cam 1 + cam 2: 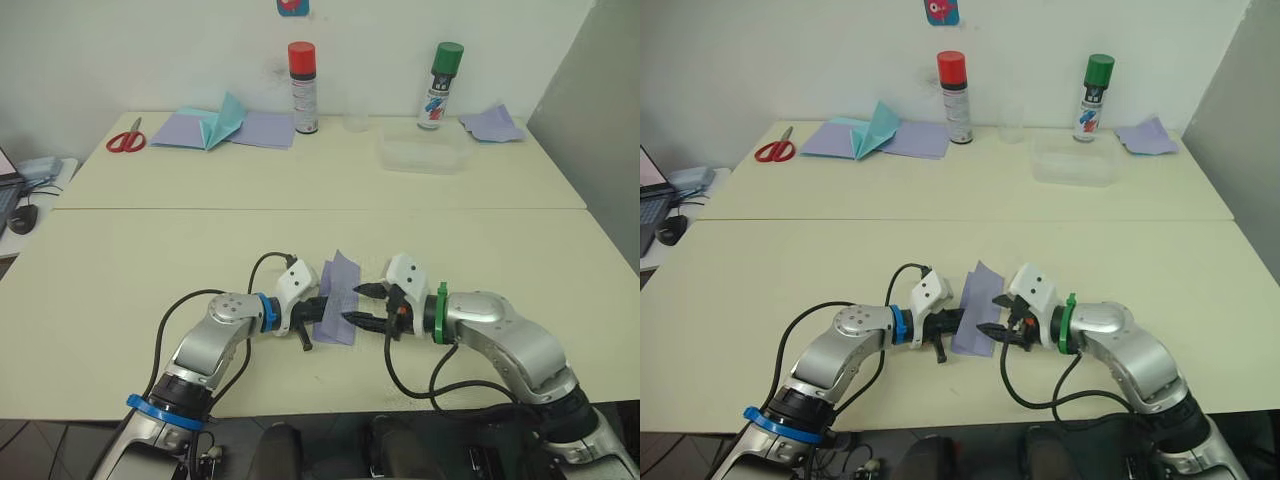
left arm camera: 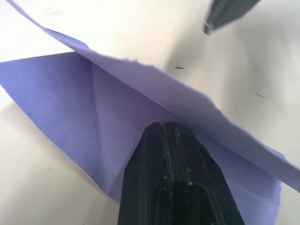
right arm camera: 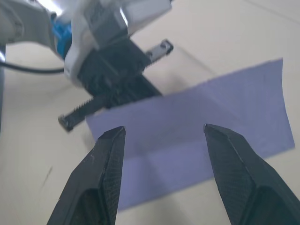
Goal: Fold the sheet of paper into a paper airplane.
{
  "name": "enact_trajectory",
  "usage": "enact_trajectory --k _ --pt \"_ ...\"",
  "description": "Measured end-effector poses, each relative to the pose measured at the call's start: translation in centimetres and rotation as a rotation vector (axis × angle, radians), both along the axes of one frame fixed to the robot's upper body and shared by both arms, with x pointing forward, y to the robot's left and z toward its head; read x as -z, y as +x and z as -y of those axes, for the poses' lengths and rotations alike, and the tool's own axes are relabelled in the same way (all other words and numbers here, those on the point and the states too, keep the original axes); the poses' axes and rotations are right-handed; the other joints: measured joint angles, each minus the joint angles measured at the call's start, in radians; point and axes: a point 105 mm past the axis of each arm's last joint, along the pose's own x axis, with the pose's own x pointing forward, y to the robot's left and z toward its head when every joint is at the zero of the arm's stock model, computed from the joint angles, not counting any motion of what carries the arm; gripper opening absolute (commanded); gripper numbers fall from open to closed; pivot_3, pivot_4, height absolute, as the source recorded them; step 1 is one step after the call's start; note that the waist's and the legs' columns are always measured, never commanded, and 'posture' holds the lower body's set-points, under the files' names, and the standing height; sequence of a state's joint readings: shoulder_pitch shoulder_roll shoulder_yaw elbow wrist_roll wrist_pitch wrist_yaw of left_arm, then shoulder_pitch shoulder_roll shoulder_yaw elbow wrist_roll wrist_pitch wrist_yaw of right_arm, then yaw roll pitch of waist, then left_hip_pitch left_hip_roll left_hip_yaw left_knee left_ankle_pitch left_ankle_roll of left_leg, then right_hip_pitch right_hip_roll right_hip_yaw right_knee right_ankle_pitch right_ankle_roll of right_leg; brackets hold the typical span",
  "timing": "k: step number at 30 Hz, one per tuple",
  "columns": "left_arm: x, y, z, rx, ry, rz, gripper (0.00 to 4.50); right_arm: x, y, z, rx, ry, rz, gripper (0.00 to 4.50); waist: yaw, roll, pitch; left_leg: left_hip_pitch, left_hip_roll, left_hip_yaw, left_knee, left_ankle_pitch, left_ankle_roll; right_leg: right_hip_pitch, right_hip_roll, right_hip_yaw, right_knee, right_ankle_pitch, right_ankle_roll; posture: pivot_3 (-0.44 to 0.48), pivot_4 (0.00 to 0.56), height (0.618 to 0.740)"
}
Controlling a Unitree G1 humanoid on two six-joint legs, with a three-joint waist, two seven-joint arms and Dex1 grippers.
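Note:
The sheet of paper (image 1: 338, 285) is lavender and lies near the front edge of the near table, folded along a crease, with its far flap tilted up. My left gripper (image 2: 165, 125) reaches in from the left, shut, its black tips tucked into the fold under the raised flap. They rest on the lower layer (image 2: 61, 103). My right gripper (image 3: 159, 133) stands open just right of the paper (image 3: 197, 122), its two fingertips (image 1: 360, 291) spread beside the paper's right edge and nothing between them. No finished paper airplane is in view.
On the far table lie red scissors (image 1: 126, 138), flat lavender sheets with a teal paper piece (image 1: 215, 125), a red-capped can (image 1: 303, 88), a green-capped can (image 1: 440, 85), a clear plastic container (image 1: 422, 155) and a rumpled lavender scrap (image 1: 492, 124). A seam (image 1: 300, 209) joins the two tables.

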State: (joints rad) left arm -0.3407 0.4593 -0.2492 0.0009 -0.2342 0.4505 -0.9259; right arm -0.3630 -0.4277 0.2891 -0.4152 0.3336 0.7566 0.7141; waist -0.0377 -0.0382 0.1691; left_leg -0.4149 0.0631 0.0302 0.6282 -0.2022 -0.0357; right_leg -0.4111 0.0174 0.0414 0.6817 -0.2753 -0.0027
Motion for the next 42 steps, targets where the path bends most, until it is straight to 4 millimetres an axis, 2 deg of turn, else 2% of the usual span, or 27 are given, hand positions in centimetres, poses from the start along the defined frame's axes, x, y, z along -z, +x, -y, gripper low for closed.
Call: enact_trajectory --k 3,6,10,16,20,25,31,34,40,42 --pt "0.0 -0.2 0.1 0.002 -0.024 -0.014 0.00 -1.8 0.7 -0.3 -0.025 0.005 0.088 2.75 0.003 0.000 0.000 0.000 -0.001 0.002 0.001 0.000 0.000 0.000 -0.001 0.000 -0.001 0.000 0.000 0.000 0.150 0.740" --pt "-0.4 -0.2 0.2 -0.005 -0.060 -0.032 0.00 -1.8 1.2 -0.1 -0.018 -0.001 0.086 2.75 0.006 0.000 0.000 -0.002 -0.001 0.002 0.001 0.000 0.000 0.000 -0.001 0.001 -0.002 0.000 0.000 0.000 0.150 0.740" --pt "-1.9 -0.1 0.2 0.007 -0.084 -0.005 0.00 -1.3 2.0 0.9 0.017 -0.017 0.056 2.75 0.009 0.000 0.000 -0.003 -0.001 0.001 0.000 0.000 0.000 -0.001 -0.001 0.001 -0.002 0.000 0.000 0.000 0.150 0.740" --pt "-3.8 -0.2 0.9 0.045 -0.113 0.039 0.00 -3.8 2.8 0.9 0.112 0.059 0.016 2.75 0.006 0.000 0.000 -0.002 0.000 0.001 0.000 0.000 0.000 0.000 -0.001 0.001 -0.001 0.000 0.000 0.000 0.150 0.740" --pt "-3.7 -0.4 1.3 0.055 -0.115 0.029 0.00 -3.3 2.5 1.0 0.196 0.053 -0.078 2.75 0.007 0.000 0.000 -0.002 -0.001 0.001 0.000 0.000 0.000 0.000 -0.001 0.001 -0.001 0.000 0.000 0.000 0.150 0.740" --pt "-3.3 -0.7 2.0 0.076 -0.111 0.017 0.00 -1.4 2.2 2.5 0.332 -0.025 -0.182 2.75 0.006 0.000 0.000 -0.002 -0.001 0.002 0.000 0.000 0.000 0.000 -0.003 0.002 -0.001 0.000 0.000 0.000 0.150 0.740" --pt "-3.0 -1.1 2.7 0.100 -0.112 0.010 0.00 -0.1 1.7 2.8 0.405 -0.038 -0.282 2.75 0.006 0.000 0.000 -0.002 -0.001 0.001 0.000 0.000 0.000 -0.001 -0.001 0.001 -0.001 0.000 0.000 0.000 0.150 0.740" --pt "-3.0 -1.0 2.7 0.101 -0.105 0.011 0.00 0.0 1.3 2.5 0.427 0.005 -0.340 2.12 0.005 0.000 0.000 -0.002 0.000 0.001 0.000 0.000 0.000 -0.001 -0.001 0.001 -0.001 0.000 0.000 0.000 0.150 0.740" --pt "-2.9 -0.9 2.7 0.100 -0.095 0.022 0.00 0.4 1.0 2.5 0.449 0.037 -0.412 0.05 0.005 0.000 0.000 -0.002 -0.001 0.001 0.000 0.000 0.000 -0.001 -0.002 0.002 -0.002 0.000 0.000 0.000 0.150 0.740" --pt "-2.5 -0.6 2.4 0.085 -0.074 0.023 0.00 0.4 1.1 2.7 0.457 0.036 -0.411 0.05 0.005 0.000 0.000 -0.002 -0.001 0.001 0.000 0.000 0.000 -0.001 -0.001 0.001 -0.002 0.000 0.000 0.000 0.150 0.740"
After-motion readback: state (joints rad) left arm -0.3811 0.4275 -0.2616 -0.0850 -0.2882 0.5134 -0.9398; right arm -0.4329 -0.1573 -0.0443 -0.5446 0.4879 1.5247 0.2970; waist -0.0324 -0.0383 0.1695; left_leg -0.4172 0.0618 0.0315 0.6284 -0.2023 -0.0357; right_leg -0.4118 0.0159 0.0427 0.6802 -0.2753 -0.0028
